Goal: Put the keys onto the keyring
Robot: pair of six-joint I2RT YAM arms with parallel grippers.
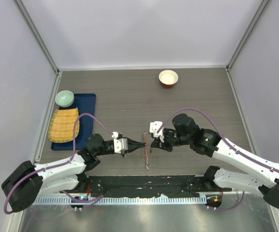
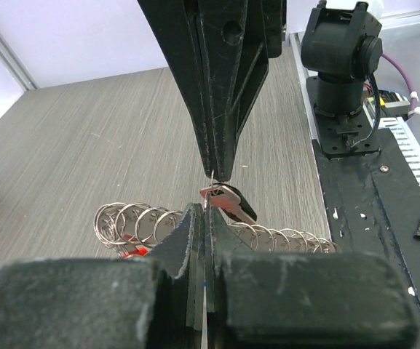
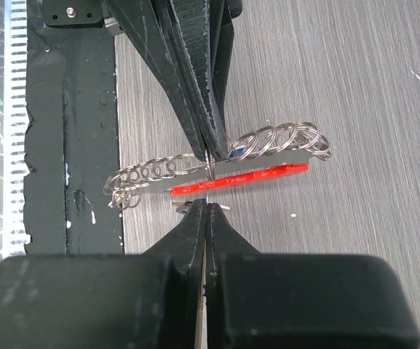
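Note:
The keyring [image 1: 145,151], a red bar joined to a long row of silvery rings, is held up in the air between my two grippers. My left gripper [image 1: 138,144] and right gripper [image 1: 152,144] nearly meet tip to tip over its middle, the left shut on the keyring, the right on a key's thin wire. In the right wrist view the red bar [image 3: 246,177] lies under the ring row [image 3: 159,169], with a blue-headed key [image 3: 233,153] by the left fingers [image 3: 195,87]; my right gripper [image 3: 208,207] pinches thin wire. In the left wrist view a dark-headed key [image 2: 230,201] hangs just beyond my left gripper [image 2: 206,211].
A red-rimmed white bowl [image 1: 168,78] stands at the back. A blue tray [image 1: 87,104] at the left carries a green bowl [image 1: 65,98] and a yellow cloth [image 1: 65,124]. The black base plate [image 1: 144,186] runs along the near edge.

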